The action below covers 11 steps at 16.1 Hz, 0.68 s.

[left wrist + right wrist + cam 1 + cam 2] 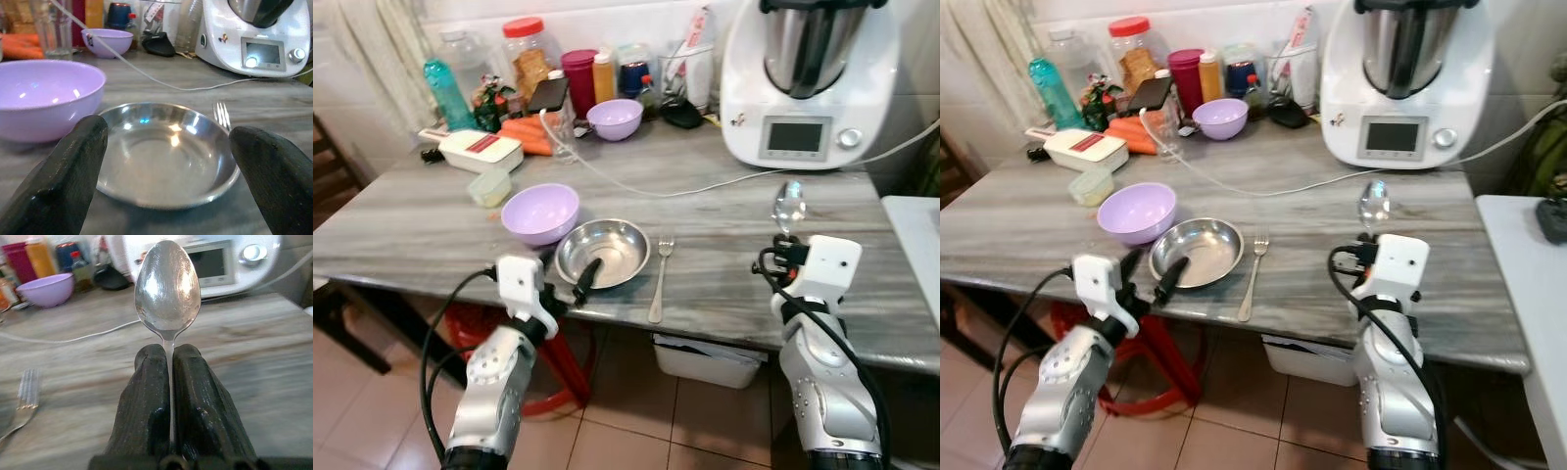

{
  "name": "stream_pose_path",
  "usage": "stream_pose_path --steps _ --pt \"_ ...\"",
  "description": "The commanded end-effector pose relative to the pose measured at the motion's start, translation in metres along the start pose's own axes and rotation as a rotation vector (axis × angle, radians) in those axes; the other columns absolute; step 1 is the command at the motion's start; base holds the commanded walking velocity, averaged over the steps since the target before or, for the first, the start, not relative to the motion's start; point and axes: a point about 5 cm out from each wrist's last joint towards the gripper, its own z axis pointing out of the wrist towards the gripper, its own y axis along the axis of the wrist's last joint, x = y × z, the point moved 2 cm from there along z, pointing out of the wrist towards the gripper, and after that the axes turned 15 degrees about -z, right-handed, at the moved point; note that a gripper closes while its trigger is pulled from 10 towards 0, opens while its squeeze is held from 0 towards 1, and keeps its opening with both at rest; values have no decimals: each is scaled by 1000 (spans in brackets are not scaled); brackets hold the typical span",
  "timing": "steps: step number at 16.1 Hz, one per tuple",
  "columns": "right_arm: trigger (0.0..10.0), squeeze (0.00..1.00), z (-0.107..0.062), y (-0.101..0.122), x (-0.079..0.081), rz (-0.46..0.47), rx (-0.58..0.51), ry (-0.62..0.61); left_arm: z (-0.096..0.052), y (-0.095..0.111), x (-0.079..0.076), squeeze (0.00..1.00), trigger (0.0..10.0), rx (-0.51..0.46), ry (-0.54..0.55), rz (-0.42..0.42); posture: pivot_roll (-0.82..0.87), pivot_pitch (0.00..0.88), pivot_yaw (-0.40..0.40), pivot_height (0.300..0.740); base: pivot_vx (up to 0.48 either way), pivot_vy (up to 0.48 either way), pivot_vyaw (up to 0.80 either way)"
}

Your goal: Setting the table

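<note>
the right hand is closed tight on the spoon, bowl end pointing forward above the desk, well to the right of the fork and steel bowl. the spoon likely belongs beside the fork, so lower it flat and parallel before letting go. the left hand sits wide open at the steel bowl's near rim, gripping nothing.

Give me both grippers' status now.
Left gripper: open, at the steel bowl.
Right gripper: shut on the spoon.
</note>
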Motion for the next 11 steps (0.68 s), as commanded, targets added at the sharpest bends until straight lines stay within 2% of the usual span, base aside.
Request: stream_pose_path --steps 1,4,6,8,11 --pt "10000 0 3 2 12 25 10 30 -10 6 4 0 10000 5 -31 4 -116 0 89 740 0 0 0" --pt "10000 0 10 2 11 40 27 23 -25 -1 -9 0 10000 80 -171 7 -112 0 91 740 0 0 0" --pt "10000 0 16 -5 19 40 96 42 -33 -8 -16 0 10000 159 -267 38 -111 0 92 740 0 0 0" --pt "10000 0 18 -11 24 66 158 44 -33 -8 -17 0 10000 171 -280 40 -108 0 91 740 0 0 0" --pt "10000 0 18 -13 27 60 179 52 -34 -8 -17 0 10000 173 -285 37 -108 0 91 740 0 0 0"
